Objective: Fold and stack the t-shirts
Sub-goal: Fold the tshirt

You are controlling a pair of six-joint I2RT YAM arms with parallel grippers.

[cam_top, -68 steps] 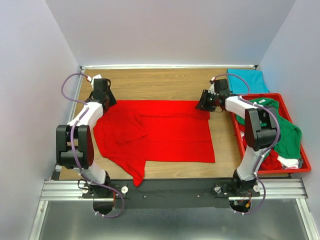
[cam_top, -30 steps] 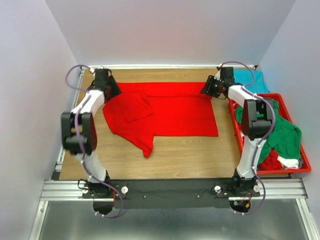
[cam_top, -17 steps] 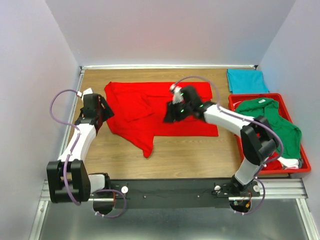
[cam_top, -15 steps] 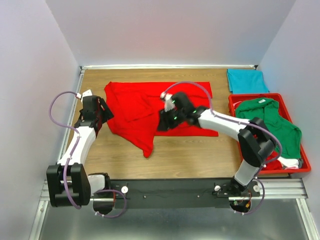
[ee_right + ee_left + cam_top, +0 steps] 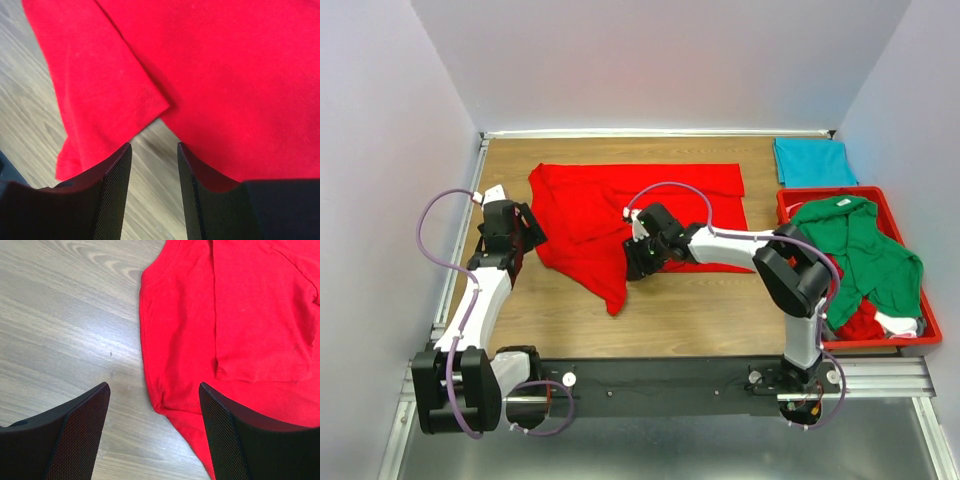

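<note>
Now: I'm smoothing the red shirt (image 5: 660,210) flat before its first fold, by my reading.
Shirt: it lies spread on the table (image 5: 720,310), left of centre toward the far side, with a loose flap (image 5: 95,85) trailing toward me.
Right gripper (image 5: 152,150): jaws only narrowly apart and holding nothing. It sits low over the notch where the flap meets the near hem.
Left gripper (image 5: 152,390): jaws wide and empty, hovering over the shirt's left edge.
Grip: I should take only the flap's edge, one layer, and keep the pads off the wood.
Pull: draw it outward slowly, with my left pinning the side seam so the body doesn't slide.
Stack: the teal shirt (image 5: 810,160) lies folded at the far right corner.
Waiting: a green shirt (image 5: 865,250) sits in the tray (image 5: 800,193).
</note>
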